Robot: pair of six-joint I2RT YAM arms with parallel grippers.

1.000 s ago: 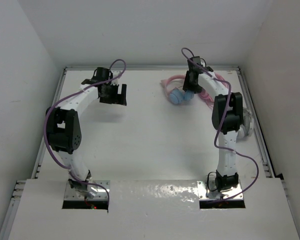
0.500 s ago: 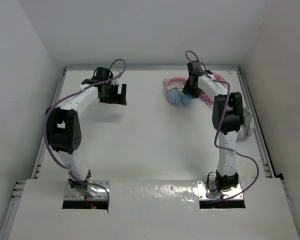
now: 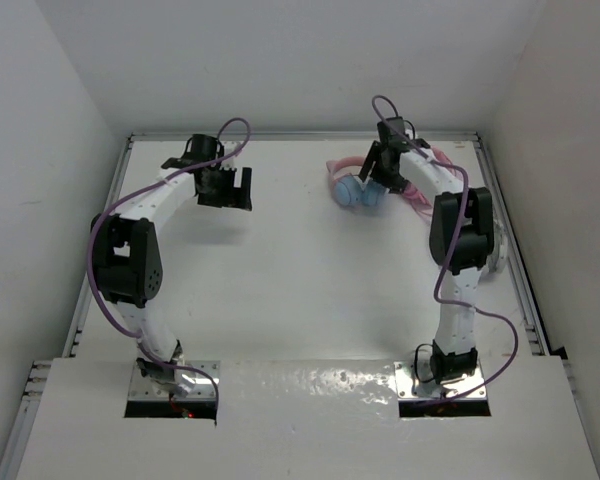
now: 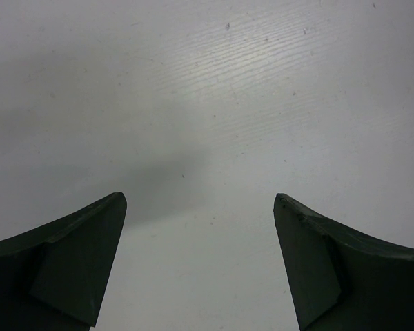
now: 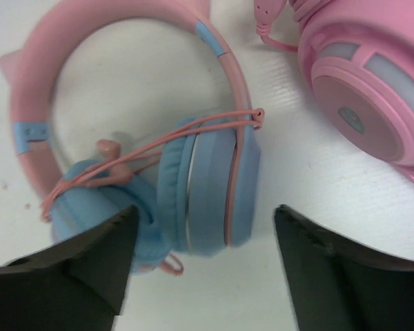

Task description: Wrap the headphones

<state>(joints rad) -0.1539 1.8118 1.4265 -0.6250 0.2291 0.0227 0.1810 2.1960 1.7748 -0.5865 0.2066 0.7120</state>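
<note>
The headphones with light blue ear cups and a pink headband lie on the white table, folded, with the thin pink cable wound across the cups. They also show in the top view at the far right. My right gripper hovers just above them, open, its jaws on either side of the right ear cup and empty. It shows in the top view too. My left gripper is open and empty over bare table at the far left.
All-pink headphones lie close to the right of the blue ones, also in the top view. A pale object sits by the right arm near the table's right rail. Walls close the table at back and sides.
My right gripper has shifted slightly back and to the right above the headphones, with the arm's elbow swinging right. The left arm has not moved.
</note>
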